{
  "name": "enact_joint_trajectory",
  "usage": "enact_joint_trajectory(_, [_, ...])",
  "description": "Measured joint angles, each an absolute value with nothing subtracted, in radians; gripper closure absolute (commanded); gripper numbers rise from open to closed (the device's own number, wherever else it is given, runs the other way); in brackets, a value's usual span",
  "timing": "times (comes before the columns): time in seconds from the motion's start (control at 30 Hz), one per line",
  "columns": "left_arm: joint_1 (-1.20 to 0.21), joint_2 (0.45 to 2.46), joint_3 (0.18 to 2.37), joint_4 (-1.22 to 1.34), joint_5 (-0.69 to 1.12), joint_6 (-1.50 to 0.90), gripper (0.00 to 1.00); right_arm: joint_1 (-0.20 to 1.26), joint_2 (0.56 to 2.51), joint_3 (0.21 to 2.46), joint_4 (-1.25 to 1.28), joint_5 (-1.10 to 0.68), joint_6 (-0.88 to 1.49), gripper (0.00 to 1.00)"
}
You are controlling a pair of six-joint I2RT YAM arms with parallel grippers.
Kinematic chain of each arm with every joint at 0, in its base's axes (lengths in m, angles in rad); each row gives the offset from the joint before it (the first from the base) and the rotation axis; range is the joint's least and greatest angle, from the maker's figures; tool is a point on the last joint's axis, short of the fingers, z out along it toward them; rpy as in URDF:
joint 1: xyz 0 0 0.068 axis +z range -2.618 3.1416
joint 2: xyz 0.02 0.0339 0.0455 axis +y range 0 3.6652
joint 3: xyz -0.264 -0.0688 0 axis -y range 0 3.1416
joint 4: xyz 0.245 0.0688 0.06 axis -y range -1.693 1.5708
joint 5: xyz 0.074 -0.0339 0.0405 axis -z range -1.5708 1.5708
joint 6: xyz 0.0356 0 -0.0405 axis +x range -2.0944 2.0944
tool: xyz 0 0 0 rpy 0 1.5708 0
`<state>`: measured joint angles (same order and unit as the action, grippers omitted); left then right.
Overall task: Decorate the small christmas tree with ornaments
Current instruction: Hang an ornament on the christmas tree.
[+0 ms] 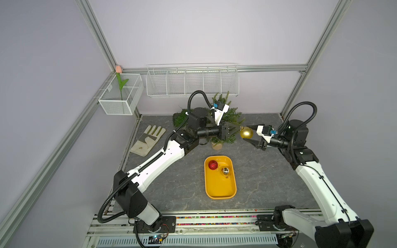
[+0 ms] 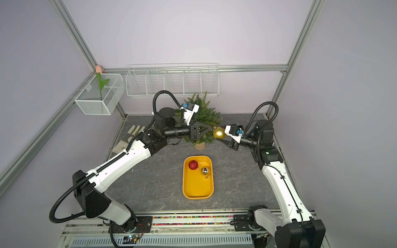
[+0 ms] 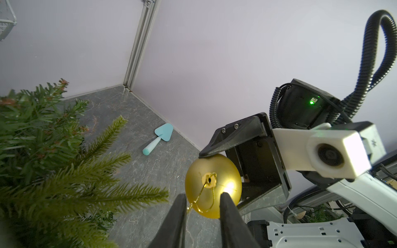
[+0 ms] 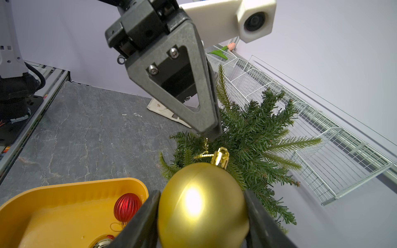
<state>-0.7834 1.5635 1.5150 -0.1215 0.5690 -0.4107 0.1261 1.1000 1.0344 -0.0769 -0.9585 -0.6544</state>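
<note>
The small christmas tree (image 1: 227, 113) (image 2: 202, 107) stands at the back of the table on a tan base (image 1: 217, 145). Just in front of it, my right gripper (image 1: 246, 132) (image 4: 202, 193) is shut on a matte gold ornament (image 1: 246, 132) (image 3: 212, 184), held in the air. My left gripper (image 1: 240, 127) (image 3: 203, 195) is open by a narrow gap at the ornament's cap, and the gold string loop (image 3: 204, 201) hangs between its fingers. A ribbed red ornament (image 1: 213, 165) (image 4: 126, 207) and a mirror-like pale gold ornament (image 1: 225, 171) lie in the yellow tray (image 1: 220, 191).
A work glove (image 1: 148, 139) lies at the left of the table. A fake grass patch (image 1: 180, 118) sits behind the left arm. A teal trowel (image 3: 159, 137) lies near the back right corner. A wire shelf (image 1: 191, 81) and a mesh basket (image 1: 120, 94) hang on the walls.
</note>
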Motion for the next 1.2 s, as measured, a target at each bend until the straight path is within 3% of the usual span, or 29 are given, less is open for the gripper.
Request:
enact_joint_trajectory(0.13, [-0.782, 1.563, 1.514, -0.126, 0.552, -0.41, 0.59, 0.126, 1.1, 1.034, -0.077, -0.959, -0.654, 0.45])
enact_joint_trajectory(0.23, [-0.775, 1.563, 1.507, -0.123, 0.546, -0.412, 0.58, 0.126, 1.1, 1.034, -0.077, -0.959, -0.654, 0.45])
enact_joint_trajectory(0.87, [-0.763, 1.563, 1.46, -0.006, 0.662, -0.466, 0.85, 0.126, 1.1, 1.034, -0.076, -0.958, -0.654, 0.45])
enact_joint_trajectory(0.97, [-0.763, 1.563, 1.46, -0.01, 0.652, -0.465, 0.7, 0.126, 1.1, 1.034, -0.076, -0.958, -0.654, 0.45])
enact_joint_trajectory(1.2, [-0.763, 1.563, 1.46, -0.049, 0.636, -0.45, 0.7, 0.126, 1.1, 1.034, -0.076, -0.954, -0.654, 0.45])
